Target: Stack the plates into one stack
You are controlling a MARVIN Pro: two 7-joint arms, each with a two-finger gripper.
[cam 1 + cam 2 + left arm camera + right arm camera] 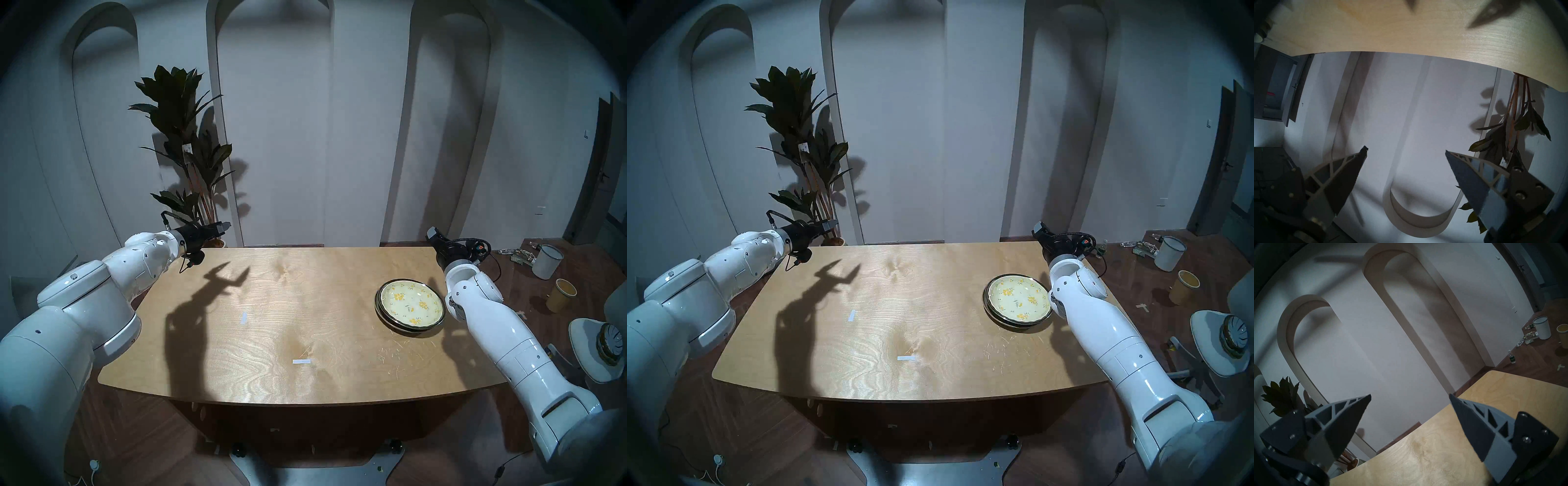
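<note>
Both grippers, left point(1407, 151) and right point(1410, 396), gape empty above the table point(271, 339); stacked plates point(410, 307) sit unobstructed.

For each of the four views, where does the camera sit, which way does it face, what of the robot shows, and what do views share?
Head stereo left: from the head, down onto the light wooden table; both white arms show, the stack topped by the pale yellow floral plate at right.
Head stereo right: nearly the same picture, shifted slightly.
Left wrist: upside down, facing the white arched wall; the open left gripper shows.
Right wrist: tilted, facing that wall; the open right gripper shows.
Shared: all show the table and the dark-leaved potted plant.
</note>
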